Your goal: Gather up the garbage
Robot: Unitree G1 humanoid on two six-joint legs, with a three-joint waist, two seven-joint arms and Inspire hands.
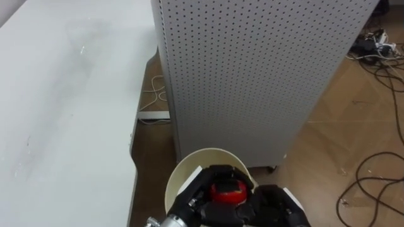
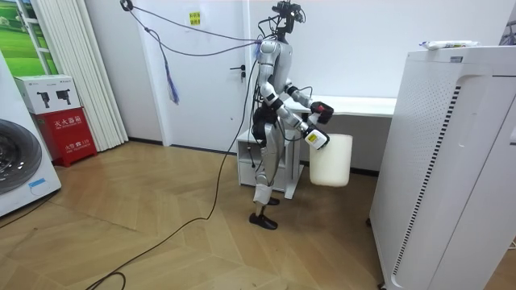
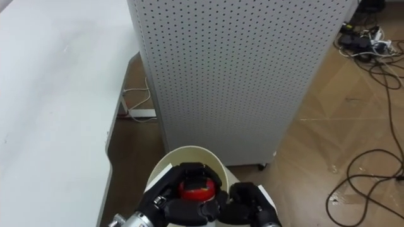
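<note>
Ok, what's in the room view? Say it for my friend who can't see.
A robot stands beside a white table, carrying a cream bin in front of it, right hand at the bin's top and left hand a little higher. A tall white cabinet full of small holes is on the room view's right, a washing machine on its left.

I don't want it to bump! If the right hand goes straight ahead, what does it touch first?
Likely the holey cabinet, as the right hand already holds the bin's rim. How far off the cabinet stands is unclear.
</note>
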